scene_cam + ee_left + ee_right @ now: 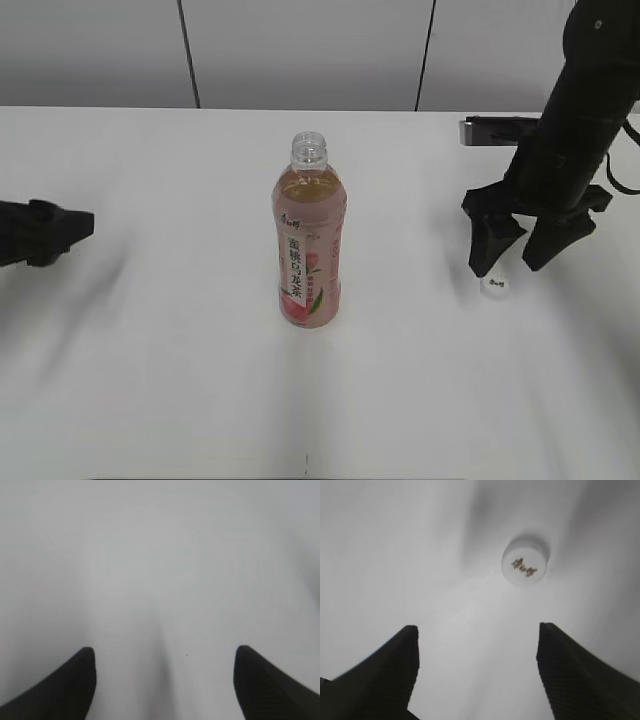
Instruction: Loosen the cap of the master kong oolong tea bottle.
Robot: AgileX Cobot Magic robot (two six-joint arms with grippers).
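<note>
Cap (496, 285) lies on the table (150, 380), off the uncapped bottle (309, 240); right gripper (520, 262) spread wide above it, left gripper (165, 672) wide too, by the table's left edge

White cap (524, 563); pink-labelled bottle (310, 240)

The white table (150, 350) carries the uncapped, upright master kong oolong tea bottle (310, 245) mid-table and, well right, the cap (496, 285).
</note>
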